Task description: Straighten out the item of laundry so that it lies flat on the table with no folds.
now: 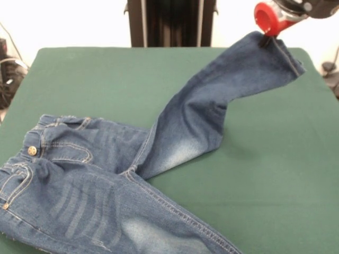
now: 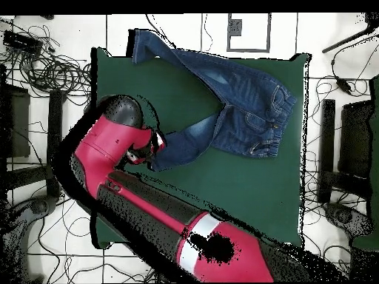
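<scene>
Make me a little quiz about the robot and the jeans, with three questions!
1. True or false: the gripper is at the cuff of one leg of the jeans.
2. What colour is the table? A red, B dark green, C white.
3. In the front view, the leg by the gripper is: A lifted off the table at its cuff, B rolled up tight by the waistband.

Key: 1 true. 2 B. 3 A, the cuff is raised at the gripper while the waistband and brass button lie on the table.
</scene>
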Robot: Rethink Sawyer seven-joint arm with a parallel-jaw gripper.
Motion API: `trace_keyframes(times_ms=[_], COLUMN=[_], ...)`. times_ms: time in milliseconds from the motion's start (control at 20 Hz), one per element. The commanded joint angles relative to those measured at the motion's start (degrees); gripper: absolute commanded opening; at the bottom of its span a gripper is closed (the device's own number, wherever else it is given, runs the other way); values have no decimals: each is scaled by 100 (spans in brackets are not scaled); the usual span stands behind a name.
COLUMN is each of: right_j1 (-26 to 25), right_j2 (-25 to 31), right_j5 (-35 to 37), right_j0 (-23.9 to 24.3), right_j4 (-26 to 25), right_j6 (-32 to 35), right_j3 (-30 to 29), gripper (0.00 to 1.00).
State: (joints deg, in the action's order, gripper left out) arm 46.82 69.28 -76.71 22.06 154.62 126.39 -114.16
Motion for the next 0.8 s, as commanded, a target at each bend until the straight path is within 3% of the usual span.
trace_keyframes(times_ms=[50, 500, 800], right_j1=[-57, -57, -198], right_j2=[415, 786, 818], right_j5=[-506, -936, -1261], right_j0=[99, 355, 424], right_j4=[383, 649, 169], right_j6=[-1268, -1363, -1556], right_j3=[234, 426, 624], gripper=[0, 0, 0])
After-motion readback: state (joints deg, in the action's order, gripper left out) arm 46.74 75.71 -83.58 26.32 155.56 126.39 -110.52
